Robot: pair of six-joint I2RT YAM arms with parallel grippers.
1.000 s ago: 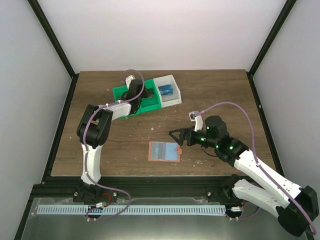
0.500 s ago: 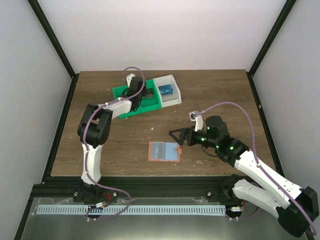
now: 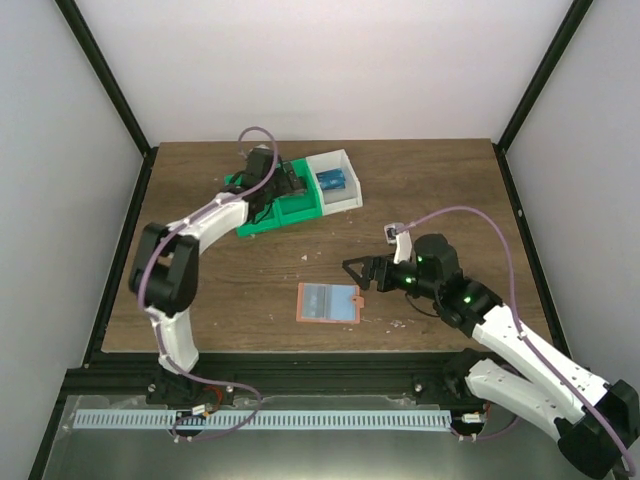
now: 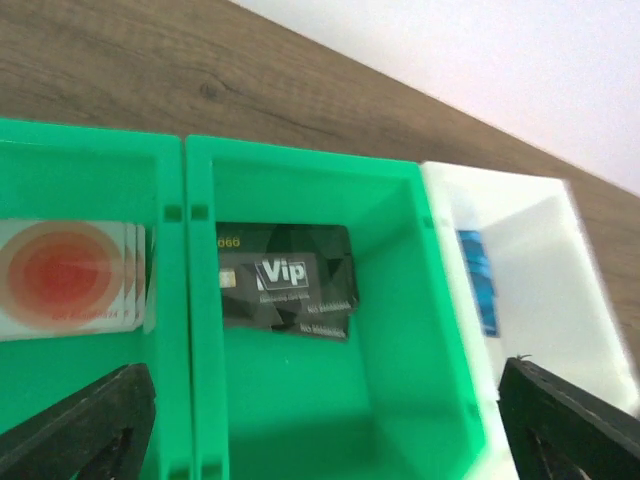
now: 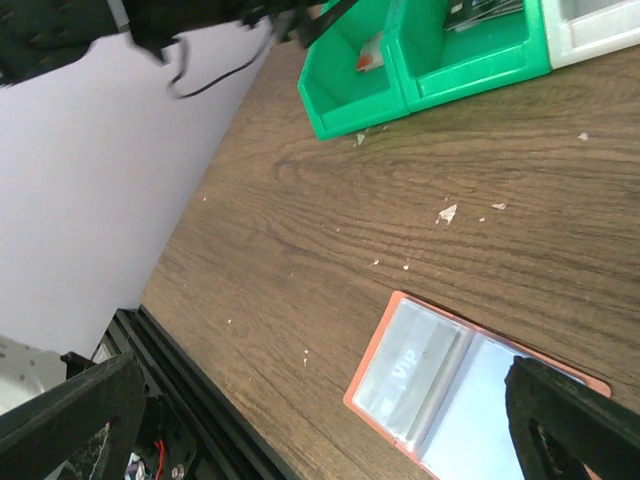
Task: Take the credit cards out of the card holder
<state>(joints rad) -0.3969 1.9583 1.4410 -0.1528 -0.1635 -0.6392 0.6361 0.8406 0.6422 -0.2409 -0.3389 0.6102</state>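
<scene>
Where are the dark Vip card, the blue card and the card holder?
dark Vip card (image 4: 285,282): left wrist view, centre of its face.
blue card (image 4: 478,283): left wrist view, middle of its visible strip.
card holder (image 3: 330,303): top view, centre of its open face.

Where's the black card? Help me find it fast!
At the far side of the brown wooden table, green plastic bins stand beside a white plastic bin. The thin black plastic card lies in the green bin right next to the white one. It alone says "Vip" in pale letters; its neighbours are white cards with a red circle and a blue card.
</scene>
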